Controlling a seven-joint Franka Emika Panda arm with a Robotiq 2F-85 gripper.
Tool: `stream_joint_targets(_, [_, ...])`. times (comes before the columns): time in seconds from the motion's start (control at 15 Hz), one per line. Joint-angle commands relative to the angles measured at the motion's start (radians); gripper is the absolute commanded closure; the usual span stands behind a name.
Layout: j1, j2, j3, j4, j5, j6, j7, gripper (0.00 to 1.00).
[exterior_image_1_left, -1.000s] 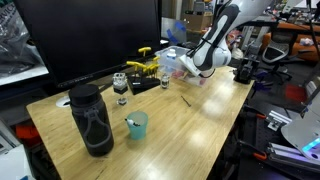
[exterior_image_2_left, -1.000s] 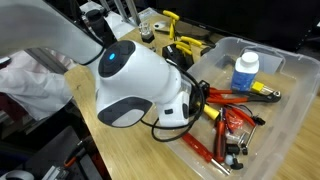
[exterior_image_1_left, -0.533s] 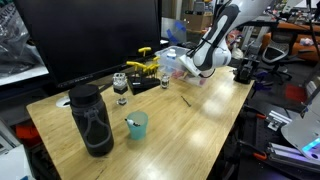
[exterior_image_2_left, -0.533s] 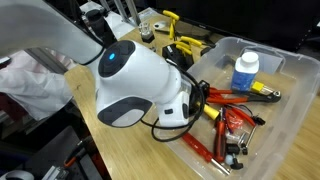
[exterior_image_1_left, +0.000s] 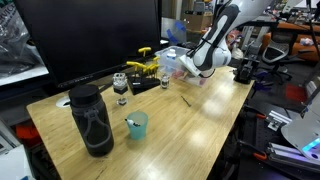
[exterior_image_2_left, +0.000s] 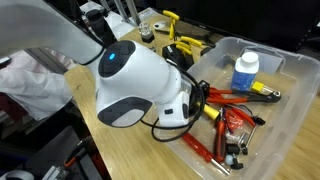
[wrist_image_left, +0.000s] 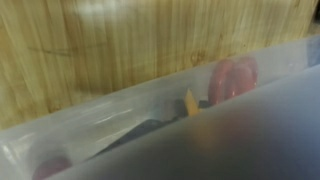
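My gripper (exterior_image_2_left: 190, 103) reaches down into a clear plastic bin (exterior_image_2_left: 292, 118) at the table's far end, over the bin's near wall. The white wrist housing (exterior_image_2_left: 135, 85) hides most of the fingers, and they are not fully shut, most likely stopped by the bin's near wall between them. Closest to them lie red-handled pliers (exterior_image_2_left: 226, 97) and other small tools on the bin floor. A blue-labelled bottle with a white cap (exterior_image_2_left: 244, 72) stands at the bin's back. In the blurred wrist view the bin's clear wall (wrist_image_left: 110, 105) runs across, with a red shape (wrist_image_left: 232, 78) and a yellow tip (wrist_image_left: 190, 102) behind it.
On the wooden table (exterior_image_1_left: 180, 125) stand a black bottle (exterior_image_1_left: 90, 118), a teal cup (exterior_image_1_left: 137, 125) and a small glass jar (exterior_image_1_left: 121, 88). A set of yellow T-handled hex keys stands beside the bin (exterior_image_1_left: 172, 66). A large dark monitor (exterior_image_1_left: 90, 40) lines the back edge.
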Motion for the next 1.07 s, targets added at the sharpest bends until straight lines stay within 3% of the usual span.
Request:
stream_joint_targets(0.0, [-0.002,-0.001,0.01,0.003,0.038,-0.002,-0.033,0.81])
stream_joint_targets(0.73, [-0.002,-0.001,0.01,0.003,0.038,-0.002,-0.033,0.81])
stream_joint_targets(0.8, [-0.002,-0.001,0.01,0.003,0.038,-0.002,-0.033,0.95])
stream_joint_targets(1.0, [0.082,-0.027,-0.08,-0.022,0.078,-0.014,-0.068,0.95])
